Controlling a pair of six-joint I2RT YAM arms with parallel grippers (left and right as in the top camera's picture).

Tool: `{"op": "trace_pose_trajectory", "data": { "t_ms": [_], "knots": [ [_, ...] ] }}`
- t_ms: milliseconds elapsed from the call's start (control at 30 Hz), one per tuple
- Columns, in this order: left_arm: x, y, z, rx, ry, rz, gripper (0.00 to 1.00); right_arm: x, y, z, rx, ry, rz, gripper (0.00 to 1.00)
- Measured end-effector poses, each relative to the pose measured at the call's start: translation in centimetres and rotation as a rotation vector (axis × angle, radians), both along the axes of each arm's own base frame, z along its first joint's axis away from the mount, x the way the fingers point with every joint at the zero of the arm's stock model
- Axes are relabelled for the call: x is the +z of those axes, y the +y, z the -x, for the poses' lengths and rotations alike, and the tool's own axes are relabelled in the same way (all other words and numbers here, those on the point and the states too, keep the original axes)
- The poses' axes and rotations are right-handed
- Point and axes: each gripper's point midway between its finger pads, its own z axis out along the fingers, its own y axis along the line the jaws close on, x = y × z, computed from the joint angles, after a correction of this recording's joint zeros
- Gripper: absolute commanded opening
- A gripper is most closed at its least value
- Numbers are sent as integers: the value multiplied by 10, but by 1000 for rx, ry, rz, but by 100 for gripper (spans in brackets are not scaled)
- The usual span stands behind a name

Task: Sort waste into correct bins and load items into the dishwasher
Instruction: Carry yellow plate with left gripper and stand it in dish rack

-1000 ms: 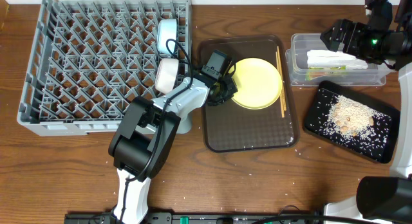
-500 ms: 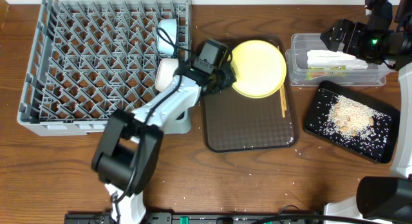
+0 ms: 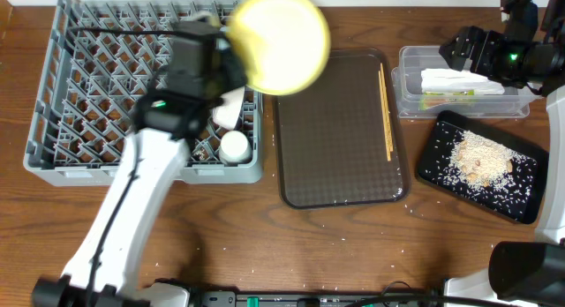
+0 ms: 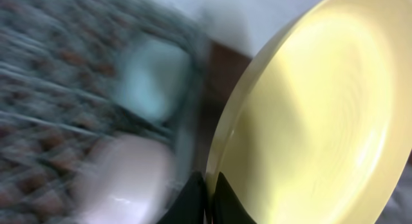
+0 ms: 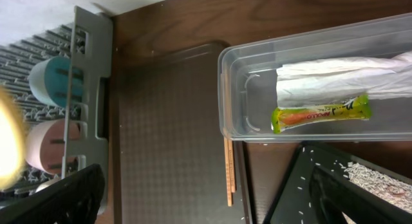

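My left gripper (image 3: pixel 228 53) is shut on the rim of the round yellow plate (image 3: pixel 281 41) and holds it tilted in the air over the back right corner of the grey dish rack (image 3: pixel 115 95). In the left wrist view the fingertips (image 4: pixel 207 192) pinch the plate's edge (image 4: pixel 322 121). A white bowl (image 3: pixel 229 111) and a small white cup (image 3: pixel 234 146) stand in the rack; the light blue bowl (image 5: pixel 55 79) shows in the right wrist view. Wooden chopsticks (image 3: pixel 386 113) lie on the brown tray. My right gripper (image 5: pixel 212 208) is open and empty above the clear tub (image 3: pixel 404 78).
The brown serving tray (image 3: pixel 340 139) lies in the middle. The tub holds the white wrapper (image 3: pixel 459 79) and the green-and-yellow sachet (image 5: pixel 320 114). The black tray (image 3: pixel 441 161) at the right holds rice scraps (image 3: pixel 481 157). Loose grains dot the black tray.
My left arm has lifted the yellow plate off the brown tray and swung it up and to the left, over the rack's corner. The right arm has not moved.
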Motion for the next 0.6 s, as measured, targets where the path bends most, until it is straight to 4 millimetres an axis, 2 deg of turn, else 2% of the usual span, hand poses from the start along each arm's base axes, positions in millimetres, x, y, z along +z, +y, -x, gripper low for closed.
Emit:
{"op": "trace_pose_trajectory", "data": {
  "t_ms": [133,300,467,600],
  "knots": [
    [15,61,-1,112,-47,-123,7,0,0,0,0,0,0,99],
    [8,121,-5,197,-22,-254,7,0,0,0,0,0,0,99],
    [-10,166,-13,243,25,-392,7,0,0,0,0,0,0,99],
    [-24,181,-21,269,62,-486,7,0,0,0,0,0,0,99]
  ]
}}
